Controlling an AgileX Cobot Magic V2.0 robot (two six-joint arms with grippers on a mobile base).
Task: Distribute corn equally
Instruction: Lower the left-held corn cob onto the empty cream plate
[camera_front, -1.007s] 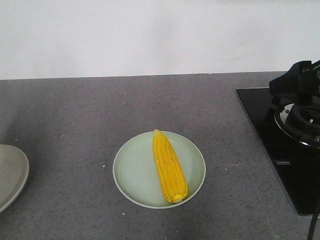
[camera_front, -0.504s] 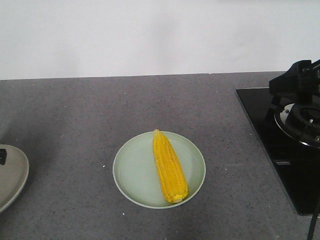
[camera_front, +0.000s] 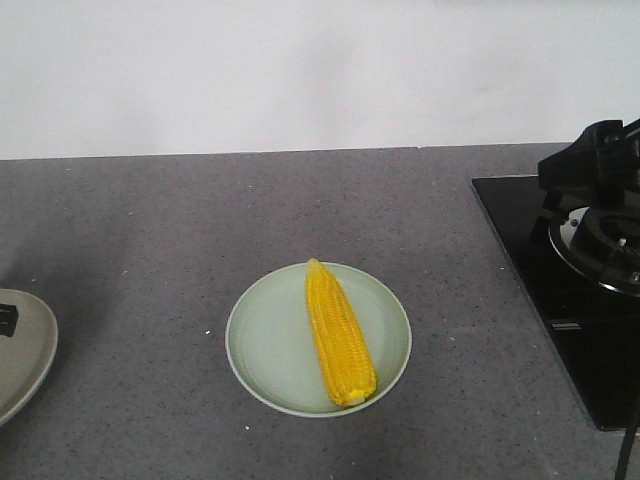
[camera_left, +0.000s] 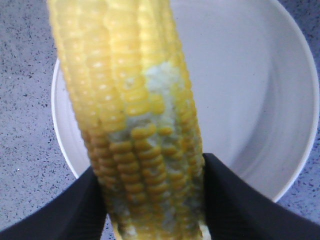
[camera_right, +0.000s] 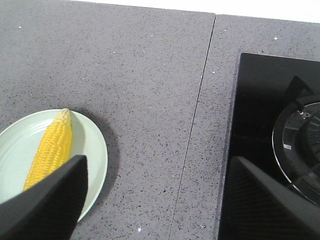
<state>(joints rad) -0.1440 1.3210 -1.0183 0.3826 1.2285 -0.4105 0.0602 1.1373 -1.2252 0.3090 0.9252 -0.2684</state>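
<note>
Left wrist view: my left gripper (camera_left: 154, 200) clamps a cob (camera_left: 127, 110) above a plate (camera_left: 280, 125); stiff, bumpy kernels favour a mid-length grip. My right gripper (camera_right: 155, 200) hangs spread and empty.

corn cob A (camera_left: 135, 120): bright yellow, husked, some pale damaged kernels mid-length | clamped between the left gripper's (camera_left: 152, 200) two dark fingers (camera_left: 60, 210), extending away past the fingertips | corn cob B (camera_front: 338, 335): whole, yellow, tapered | lying flat, pointed tip away, just beyond the right gripper's (camera_right: 155, 200) left finger (camera_right: 45, 205), untouched
</note>
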